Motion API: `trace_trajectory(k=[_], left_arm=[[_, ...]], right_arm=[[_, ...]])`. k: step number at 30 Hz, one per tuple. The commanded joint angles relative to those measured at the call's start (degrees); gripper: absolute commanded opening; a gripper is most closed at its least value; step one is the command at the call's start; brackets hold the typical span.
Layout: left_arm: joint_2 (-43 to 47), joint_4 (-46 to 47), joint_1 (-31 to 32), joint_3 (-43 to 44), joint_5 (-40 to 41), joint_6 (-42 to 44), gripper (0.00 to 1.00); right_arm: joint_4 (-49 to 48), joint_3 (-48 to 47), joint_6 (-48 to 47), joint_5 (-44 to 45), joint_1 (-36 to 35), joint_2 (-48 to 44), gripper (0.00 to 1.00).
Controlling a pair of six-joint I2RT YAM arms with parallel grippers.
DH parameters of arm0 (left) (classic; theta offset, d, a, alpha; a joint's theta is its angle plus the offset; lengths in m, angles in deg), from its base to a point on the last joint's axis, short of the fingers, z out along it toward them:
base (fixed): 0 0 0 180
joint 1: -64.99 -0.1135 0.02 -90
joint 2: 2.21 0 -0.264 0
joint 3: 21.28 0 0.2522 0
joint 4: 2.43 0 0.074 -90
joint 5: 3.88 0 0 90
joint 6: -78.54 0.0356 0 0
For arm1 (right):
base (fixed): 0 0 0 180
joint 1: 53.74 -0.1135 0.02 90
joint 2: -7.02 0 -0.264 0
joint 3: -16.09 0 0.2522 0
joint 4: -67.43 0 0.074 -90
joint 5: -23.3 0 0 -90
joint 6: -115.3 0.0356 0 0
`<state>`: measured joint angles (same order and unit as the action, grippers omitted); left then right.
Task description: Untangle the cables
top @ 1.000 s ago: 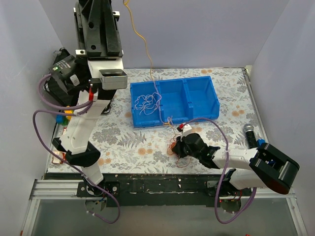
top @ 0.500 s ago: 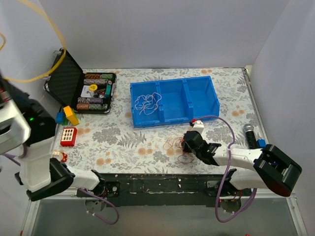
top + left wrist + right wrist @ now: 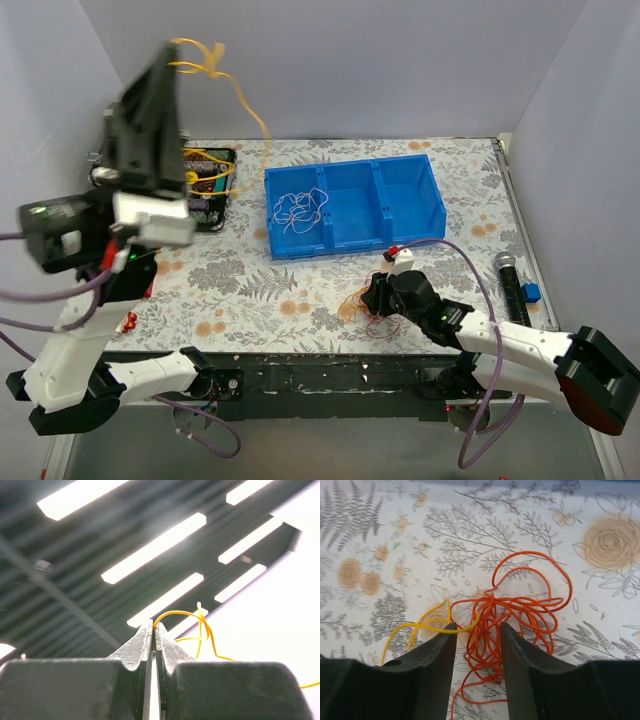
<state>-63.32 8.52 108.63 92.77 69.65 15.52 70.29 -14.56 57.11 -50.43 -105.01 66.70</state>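
Red cables (image 3: 492,622) between parted right fingers (image 3: 431,667)

Between the left gripper (image 3: 153,626) tips the yellow cable (image 3: 211,637) is in plain sight. The right gripper (image 3: 476,627) fingers cover part of the red cable (image 3: 490,607).

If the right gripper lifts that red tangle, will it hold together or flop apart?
Probably floppy: the red tangle lies in thin, loose loops that would likely sag and trail. It looks light, being string-thin. A yellow cable runs into it and may drag along too.
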Motion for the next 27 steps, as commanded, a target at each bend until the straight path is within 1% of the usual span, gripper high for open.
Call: trace_trajectory(k=[1, 2, 5, 11, 14, 17, 19, 22, 27], left_arm=[[-1.1, -9.2, 0.1, -8.0, 1.1, -8.4, 0.0], [-1.2, -11.1, 0.1, -9.8, 0.6, -9.3, 0.0], [-1.7, -15.6, 0.1, -16.0, -1.5, -10.1, 0.0], [-6.3, -15.6, 0.1, -23.9, -2.3, -13.4, 0.0], [-9.9, -12.9, 0.1, -27.6, -1.4, -13.7, 0.0], [-14.5, -10.4, 0.0, -29.3, -0.5, -15.1, 0.0], [-17.5, -7.9, 0.0, -29.7, 0.2, -15.9, 0.0], [-22.0, -4.2, -0.1, -29.8, 1.3, -16.2, 0.0], [-27.7, 2.5, -0.8, -29.2, 5.9, -16.9, 0.0]], right_arm=[[-5.1, 0.2, -5.5, -8.8, 0.2, -6.1, 0.54], [-4.6, -0.2, -5.7, -9.7, 0.1, -7.3, 0.58], [-2.2, -1.3, -5.8, -10.6, 0.2, -10.0, 0.59], [4.6, -3.3, -6.3, -7.6, 0.1, -16.9, 0.6], [8.2, -4.3, -5.9, -4.9, 0.2, -19.9, 0.6], [10.7, -5.3, -5.2, -3.3, 0.2, -22.7, 0.61], [10.8, -5.6, -4.6, -2.1, 0.2, -24.0, 0.61], [14.5, -6.8, -3.6, 1.1, 0.2, -25.4, 0.59], [17.7, -9.0, -3.6, 4.6, 0.2, -28.0, 0.59]])
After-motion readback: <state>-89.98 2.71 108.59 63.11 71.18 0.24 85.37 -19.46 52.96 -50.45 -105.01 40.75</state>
